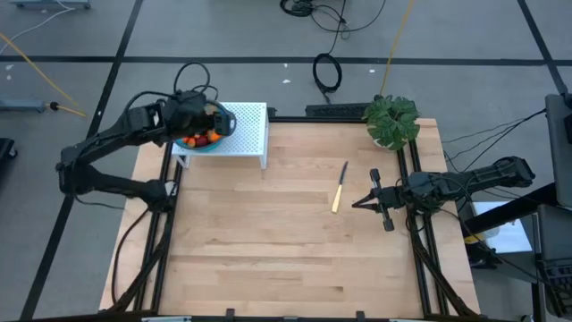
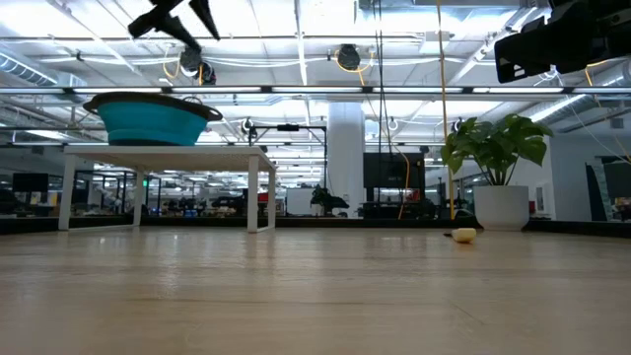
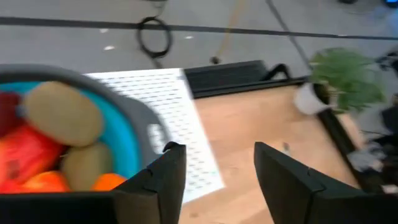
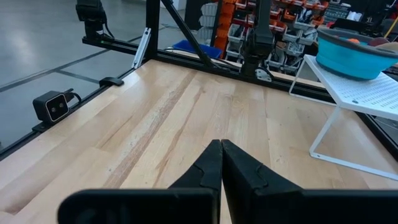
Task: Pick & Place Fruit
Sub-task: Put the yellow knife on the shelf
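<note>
- Two dark arms are at the pale wooden slatted surface (image 1: 286, 233); only the left one is at work.
- The left claw (image 3: 214, 171) hangs above the teal round bowl with a grey rim (image 1: 204, 134), which stands on the white perforated raised stand (image 1: 255, 125) at the far left corner of the surface. Its two dark fingers stand partly apart, with nothing between them.
- The fruit, a heap of small toy-like pieces (image 3: 59, 146), lies inside the bowl: two brown-green ovals, a red-orange piece and small orange bits show in the left wrist view.
- The right claw (image 1: 357, 204) waits well above the right side of the surface, fingers pressed together and empty, near the slim yellow-handled knife (image 1: 339, 190).
- A green leafy potted plant in a white pot (image 1: 391, 121) stands at the far right corner, well apart from the bowl.
- Step in hand, as judged: the left claw is either just clear of a delivery into the bowl or about to reach into it; the frames do not settle which.
- Next move, as judged: no loose fruit shows on the surface, so the left arm likely needs to lift clear without catching the bowl's rim, which lies just beside one finger.
</note>
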`<action>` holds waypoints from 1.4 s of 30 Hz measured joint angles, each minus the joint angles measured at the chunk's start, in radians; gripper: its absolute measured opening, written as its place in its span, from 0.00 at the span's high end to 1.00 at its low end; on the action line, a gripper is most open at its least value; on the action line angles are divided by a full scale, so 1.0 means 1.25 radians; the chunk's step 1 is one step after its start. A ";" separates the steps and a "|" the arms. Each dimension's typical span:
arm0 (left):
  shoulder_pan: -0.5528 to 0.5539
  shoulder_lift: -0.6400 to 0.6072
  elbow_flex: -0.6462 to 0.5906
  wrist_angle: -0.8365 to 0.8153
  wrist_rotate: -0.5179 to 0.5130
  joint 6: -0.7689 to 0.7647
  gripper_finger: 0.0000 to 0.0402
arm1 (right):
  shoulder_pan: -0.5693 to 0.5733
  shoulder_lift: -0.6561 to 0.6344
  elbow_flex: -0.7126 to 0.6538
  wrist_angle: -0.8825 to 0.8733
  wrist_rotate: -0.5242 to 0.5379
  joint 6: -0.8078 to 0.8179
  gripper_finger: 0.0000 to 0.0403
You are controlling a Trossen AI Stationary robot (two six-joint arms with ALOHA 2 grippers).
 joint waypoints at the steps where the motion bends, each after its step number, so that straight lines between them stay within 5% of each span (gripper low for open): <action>1: -0.015 0.000 0.000 0.013 0.000 0.001 0.55 | 0.000 0.000 0.000 0.000 0.000 0.000 1.00; 15: -0.233 0.001 0.000 0.115 -0.004 0.019 0.98 | 0.000 0.000 0.000 0.000 0.000 0.046 0.99; 24: -0.357 0.016 -0.025 0.130 -0.018 0.057 0.99 | 0.000 0.001 0.000 0.000 -0.001 0.046 0.96; 42: -0.431 -0.008 -0.461 0.732 -0.014 0.221 0.99 | 0.000 0.078 0.000 0.010 0.001 0.151 0.96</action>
